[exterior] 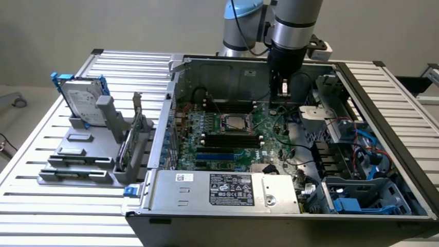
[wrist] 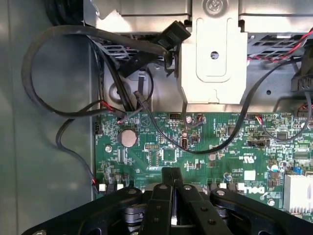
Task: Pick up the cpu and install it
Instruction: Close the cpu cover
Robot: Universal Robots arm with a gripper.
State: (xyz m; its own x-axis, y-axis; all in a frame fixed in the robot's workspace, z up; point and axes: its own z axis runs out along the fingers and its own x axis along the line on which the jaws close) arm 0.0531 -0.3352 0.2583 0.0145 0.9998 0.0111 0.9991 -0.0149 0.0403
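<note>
Cpu, the small flat square chip with a silver-grey metal top (exterior: 233, 122), appears to lie in the socket at the middle of the green motherboard (exterior: 274, 146); you cannot tell from here whether it is fully seated. Well off the board towards the exterior view's left, the larger silver hard drive with blue brackets (exterior: 82, 100) stands on a grey plastic rack (exterior: 75, 170). Just to the exterior view's right of the chip, your black gripper (exterior: 282, 96) hangs over the board's far edge, fingers pressed together with nothing visible between them. Mind the loose black cables (wrist: 49, 63) beside it: a sideways sweep would likely snag one and drag it across the board.
</note>
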